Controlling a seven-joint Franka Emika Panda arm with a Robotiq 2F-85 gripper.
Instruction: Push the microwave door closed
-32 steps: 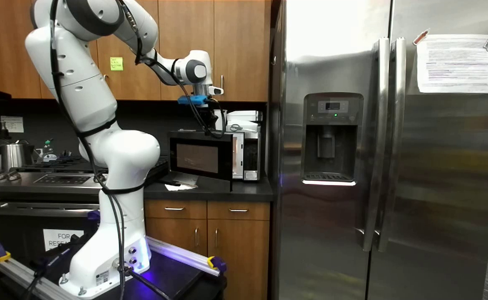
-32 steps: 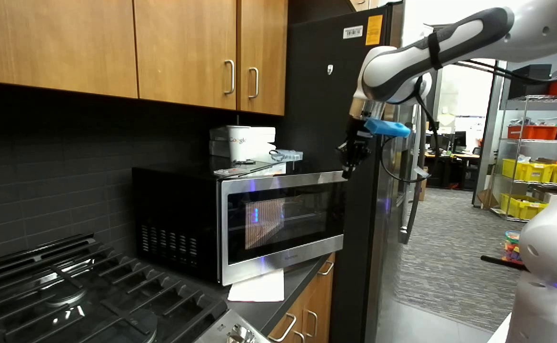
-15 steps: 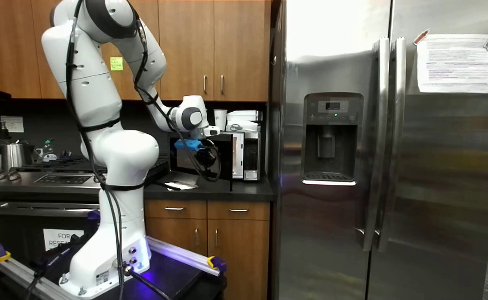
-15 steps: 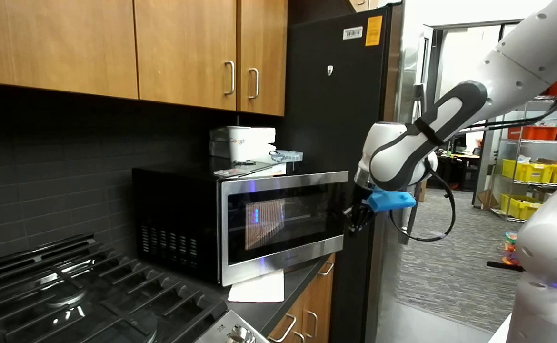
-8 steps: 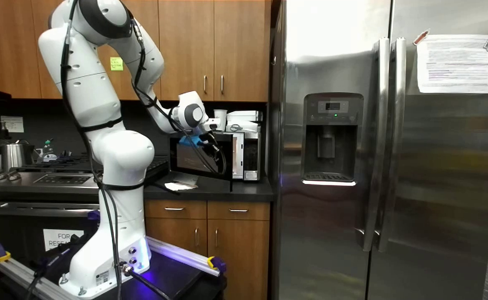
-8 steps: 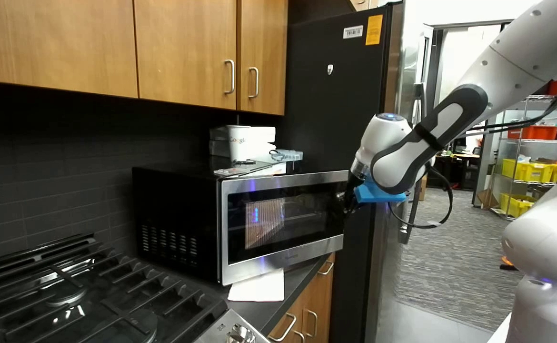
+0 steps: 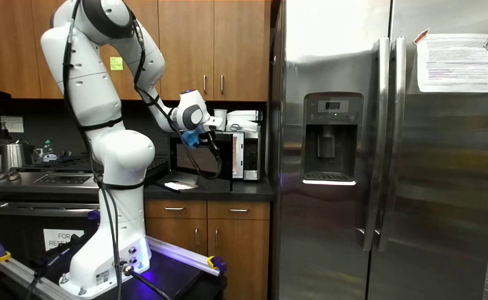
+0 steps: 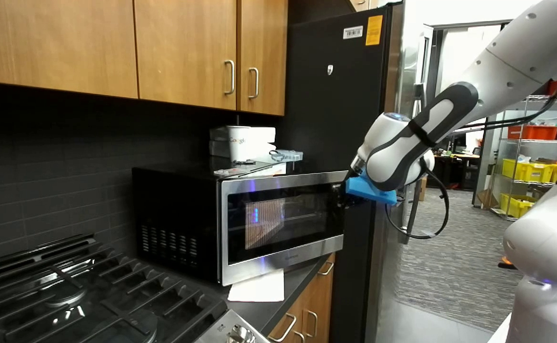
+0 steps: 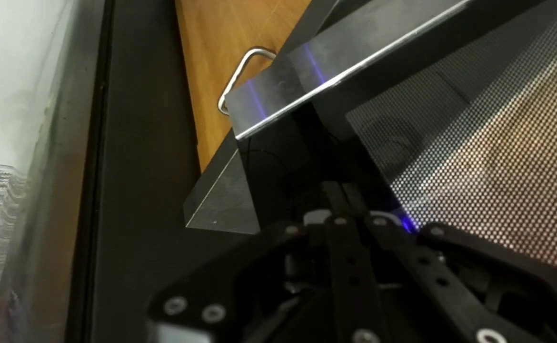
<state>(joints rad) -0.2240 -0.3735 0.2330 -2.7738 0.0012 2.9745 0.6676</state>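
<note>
The microwave door (image 8: pixel 285 224), dark glass framed in brushed steel, stands ajar at the middle of an exterior view; in an exterior view a bright strip of the cavity (image 7: pixel 237 156) shows along its right edge, near the frame's centre. The microwave (image 8: pixel 178 219) runs back to the left, on a dark countertop (image 8: pixel 250 312), a white Google cup (image 8: pixel 238 143) on top. In the wrist view the gripper (image 9: pixel 340 190) is low in the frame, fingers pressed together, overlapping the dark glass near the door's free end; whether they touch it, I cannot tell. A gas cooktop (image 8: pixel 69 295) lies lower left in an exterior view, a stainless-steel refrigerator (image 7: pixel 335 216) at right in an exterior view.
</note>
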